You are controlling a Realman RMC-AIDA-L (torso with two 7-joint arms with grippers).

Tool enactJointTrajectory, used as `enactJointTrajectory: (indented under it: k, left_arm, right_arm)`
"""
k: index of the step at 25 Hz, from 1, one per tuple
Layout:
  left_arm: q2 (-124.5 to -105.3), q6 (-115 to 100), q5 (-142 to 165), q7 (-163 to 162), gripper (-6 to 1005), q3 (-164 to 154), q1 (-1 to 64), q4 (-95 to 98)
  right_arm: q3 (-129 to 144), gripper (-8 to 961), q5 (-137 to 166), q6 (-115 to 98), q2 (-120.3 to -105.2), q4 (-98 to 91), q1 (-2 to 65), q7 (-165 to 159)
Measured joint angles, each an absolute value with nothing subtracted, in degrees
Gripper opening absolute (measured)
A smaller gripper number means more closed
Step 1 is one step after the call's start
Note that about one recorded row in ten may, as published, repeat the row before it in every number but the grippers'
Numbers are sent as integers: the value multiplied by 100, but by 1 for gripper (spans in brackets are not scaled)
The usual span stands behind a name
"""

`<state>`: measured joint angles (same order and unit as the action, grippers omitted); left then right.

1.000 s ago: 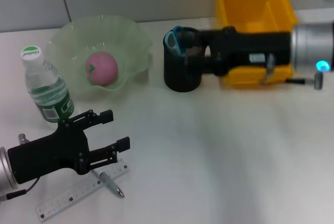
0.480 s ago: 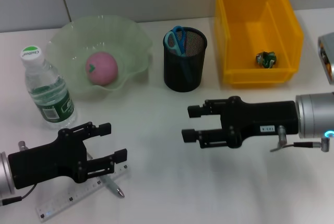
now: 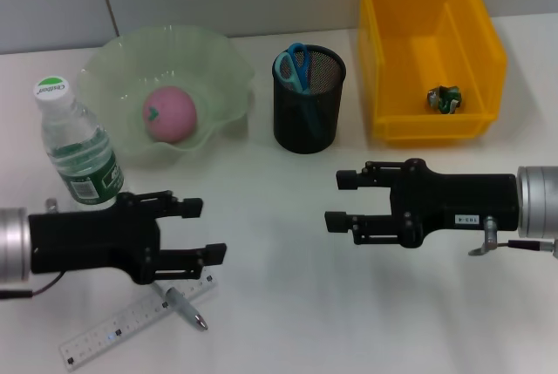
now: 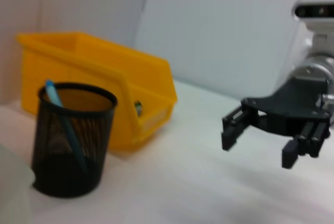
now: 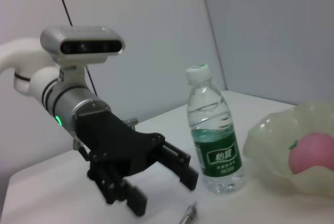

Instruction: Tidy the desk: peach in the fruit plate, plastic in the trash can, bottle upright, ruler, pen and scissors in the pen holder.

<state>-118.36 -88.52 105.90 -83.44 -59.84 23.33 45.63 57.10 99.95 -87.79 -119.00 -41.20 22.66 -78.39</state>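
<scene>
The pink peach (image 3: 169,113) lies in the pale green fruit plate (image 3: 113,53). Left of it the bottle (image 3: 78,152) stands upright. The black mesh pen holder (image 3: 309,104) holds blue-handled scissors (image 3: 292,67). Crumpled plastic (image 3: 445,98) lies in the yellow trash can (image 3: 432,8). The ruler (image 3: 131,322) and the pen (image 3: 185,307) lie flat at the front left. My left gripper (image 3: 207,230) hovers open just above them. My right gripper (image 3: 336,200) is open and holds nothing, in front of the pen holder. The right wrist view shows the left gripper (image 5: 163,192), the bottle (image 5: 214,135) and the peach (image 5: 312,153).
A grey wall runs along the table's far edge behind plate, holder and trash can. In the left wrist view the pen holder (image 4: 73,140) stands before the yellow trash can (image 4: 104,72), with the right gripper (image 4: 258,148) farther off over the white table.
My right gripper has drawn back from the pen holder toward the table's front, open. My left gripper has turned and shifted slightly right over the ruler and pen.
</scene>
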Motion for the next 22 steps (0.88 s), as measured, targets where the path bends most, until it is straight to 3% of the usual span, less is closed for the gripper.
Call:
enactJointTrajectory:
  k: [12,22]
  left_arm:
    - [-11842,-9063,12845,-12060,726,-7742,2939,7406]
    - [-11902,-8972,13956,-13746,719,-9136,3553,7573]
  right_arm:
    - [5699,692,10203,-8825,-11852,-4443,2282,-8081]
    - [5719,692,11007,-8927,-11854,-4769,2367,-8051]
